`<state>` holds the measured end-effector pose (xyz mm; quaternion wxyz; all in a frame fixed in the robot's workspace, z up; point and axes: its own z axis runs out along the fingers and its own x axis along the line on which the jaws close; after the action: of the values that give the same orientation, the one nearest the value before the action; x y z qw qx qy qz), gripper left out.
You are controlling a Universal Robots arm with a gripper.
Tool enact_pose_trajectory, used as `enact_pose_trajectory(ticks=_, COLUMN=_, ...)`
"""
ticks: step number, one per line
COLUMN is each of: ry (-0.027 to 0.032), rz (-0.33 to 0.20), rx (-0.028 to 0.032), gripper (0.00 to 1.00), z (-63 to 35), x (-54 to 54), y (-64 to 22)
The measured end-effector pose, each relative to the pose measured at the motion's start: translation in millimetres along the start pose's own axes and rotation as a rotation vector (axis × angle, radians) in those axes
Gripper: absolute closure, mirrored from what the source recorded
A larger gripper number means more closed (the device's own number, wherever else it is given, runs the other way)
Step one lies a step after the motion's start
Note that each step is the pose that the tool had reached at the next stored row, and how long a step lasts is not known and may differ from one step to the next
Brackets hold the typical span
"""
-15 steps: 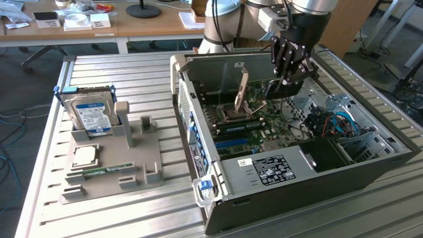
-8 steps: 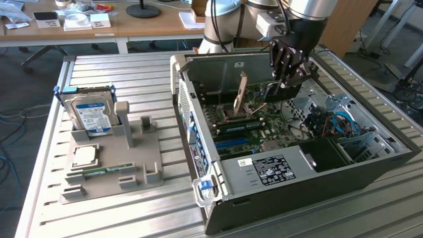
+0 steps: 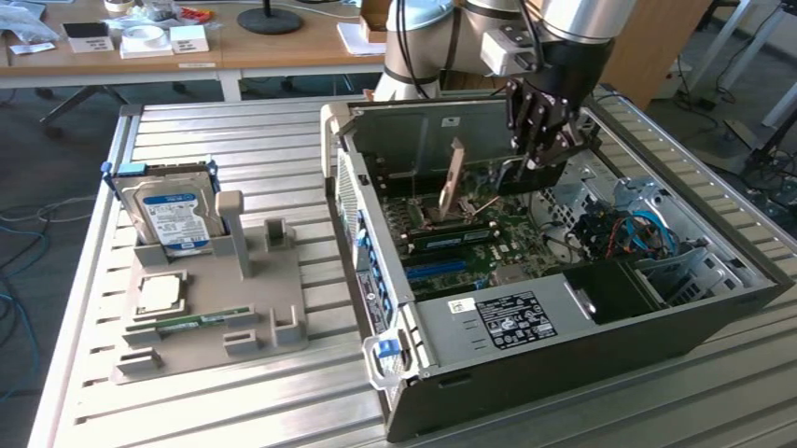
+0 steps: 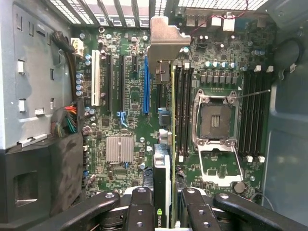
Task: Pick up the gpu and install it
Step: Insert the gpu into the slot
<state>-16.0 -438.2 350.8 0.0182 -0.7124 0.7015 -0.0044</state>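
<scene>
The gripper [image 4: 166, 211] is clamped on the gpu [image 4: 162, 163], one finger against each face, holding the card on edge over the motherboard [image 4: 125, 110] inside the open computer case [image 3: 536, 392]. The silver end bracket [image 4: 165, 36] faces the case's rear wall. The card runs parallel to the blue expansion slot [image 4: 146, 86], just beside it; the slot beneath is hidden by the card. For clean seating, keep the card upright, its contact edge square to the slot, and the bracket clear of the rear frame

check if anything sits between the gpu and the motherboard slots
Nothing visible does. The gripper holds the gpu edge-on over the motherboard, beside the blue slot; no cable crosses there, though the card hides what lies directly under it.
</scene>
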Motion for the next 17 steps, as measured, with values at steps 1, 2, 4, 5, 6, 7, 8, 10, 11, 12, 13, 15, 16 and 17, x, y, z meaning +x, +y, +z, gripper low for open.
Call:
enact_pose_trajectory(ticks=1, ry=0.0000, rz=0.000, rx=0.0000, gripper=0.73, z=0.6, x=0.0, y=0.1)
enact_pose_trajectory(ticks=2, ry=0.0002, rz=0.000, rx=-0.0001, gripper=0.73, z=0.7, x=0.0, y=0.1)
enact_pose_trajectory(ticks=4, ry=0.0003, rz=0.000, rx=-0.0001, gripper=0.73, z=0.6, x=0.0, y=0.1)
enact_pose_trajectory(ticks=5, ry=0.0002, rz=0.000, rx=-0.0001, gripper=0.73, z=0.7, x=0.0, y=0.1)
enact_pose_trajectory(ticks=6, ry=0.0001, rz=0.000, rx=0.0000, gripper=0.73, z=0.7, x=0.0, y=0.1)
enact_pose_trajectory(ticks=7, ry=0.0001, rz=0.000, rx=-0.0001, gripper=0.73, z=0.8, x=0.0, y=0.2)
enact_pose_trajectory(ticks=8, ry=0.0000, rz=0.000, rx=0.0000, gripper=0.73, z=1.1, x=0.0, y=0.7)
enact_pose_trajectory(ticks=10, ry=0.0000, rz=0.000, rx=0.0000, gripper=0.73, z=1.6, x=0.0, y=2.3)
enact_pose_trajectory(ticks=11, ry=0.0001, rz=0.000, rx=0.0000, gripper=0.73, z=1.9, x=0.0, y=3.4)
enact_pose_trajectory(ticks=12, ry=0.0000, rz=0.000, rx=0.0000, gripper=0.73, z=2.3, x=0.0, y=4.5)
enact_pose_trajectory(ticks=13, ry=0.0000, rz=0.000, rx=0.0001, gripper=0.73, z=2.6, x=0.0, y=5.6)
enact_pose_trajectory(ticks=15, ry=0.0000, rz=0.000, rx=0.0001, gripper=0.73, z=3.3, x=0.0, y=7.2)
enact_pose_trajectory(ticks=16, ry=-0.0001, rz=0.000, rx=0.0001, gripper=0.73, z=4.1, x=0.0, y=7.8)
enact_pose_trajectory(ticks=17, ry=0.0000, rz=0.000, rx=0.0001, gripper=0.73, z=5.3, x=0.0, y=8.5)
